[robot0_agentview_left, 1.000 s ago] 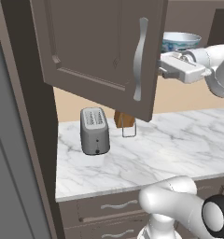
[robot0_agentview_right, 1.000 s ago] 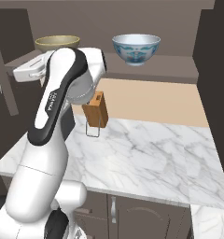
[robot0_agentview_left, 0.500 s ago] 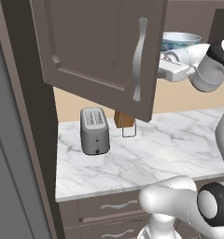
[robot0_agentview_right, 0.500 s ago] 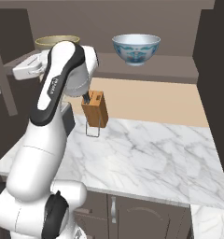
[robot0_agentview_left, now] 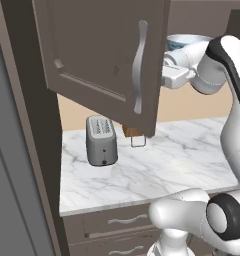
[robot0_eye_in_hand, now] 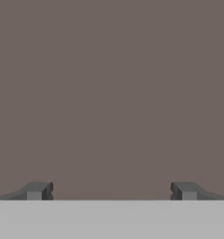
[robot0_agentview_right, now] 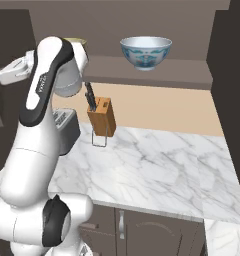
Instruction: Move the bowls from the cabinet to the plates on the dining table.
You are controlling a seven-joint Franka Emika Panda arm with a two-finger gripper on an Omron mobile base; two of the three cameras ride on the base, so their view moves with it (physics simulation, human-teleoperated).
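The hand (robot0_eye_in_hand: 111, 191) is spread wide and grasps nothing; in the hand view its two dark fingertips (robot0_eye_in_hand: 38, 190) stand far apart against a plain grey-brown surface. In the left base view the arm reaches up to shelf height, its wrist passing behind the edge of the open cabinet door (robot0_agentview_left: 104, 55), whose long curved silver handle (robot0_agentview_left: 138, 67) hangs at that edge.

The white bowl with a blue pattern (robot0_agentview_right: 145, 52) sits upright on the cabinet shelf (robot0_agentview_right: 157, 70), well right of the arm in the right base view. The olive-tan bowl (robot0_agentview_right: 78, 45) is on the same shelf further left, mostly hidden behind the arm's upper link, so only a part of its rim shows.

Below, on the marble counter (robot0_agentview_right: 162, 160), a wooden knife block (robot0_agentview_right: 101, 116) stands near the back wall, with a grey toaster (robot0_agentview_left: 101, 140) to its left. Drawers with wavy silver pulls (robot0_agentview_left: 124, 220) sit under the counter.
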